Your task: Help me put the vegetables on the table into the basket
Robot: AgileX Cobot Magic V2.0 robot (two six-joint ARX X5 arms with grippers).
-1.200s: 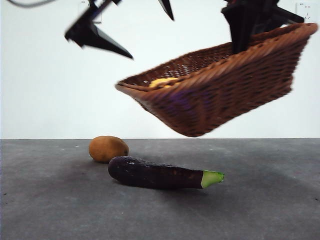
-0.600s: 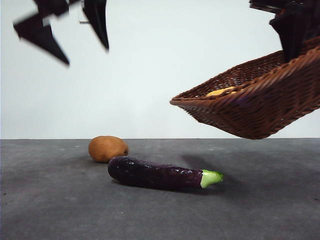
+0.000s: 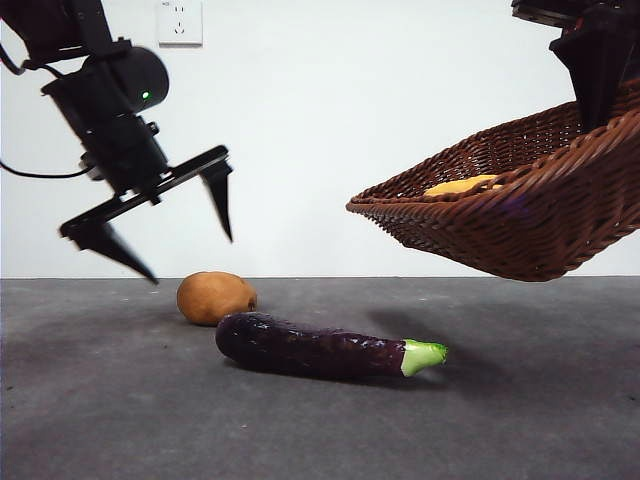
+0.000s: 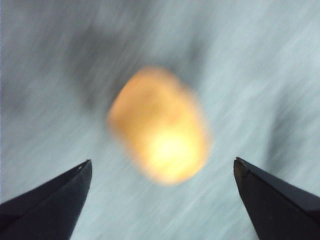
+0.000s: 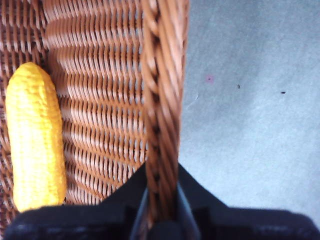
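Background: plain white wall (image 3: 400, 120), evenly lit, meeting the dark surface along a straight horizontal line. White wall socket plate (image 3: 180, 21) mounted high on it, upper left of front view, top edge cropped; slot details small, not resolved. Thin black cable (image 3: 35, 173) looping in from left edge.
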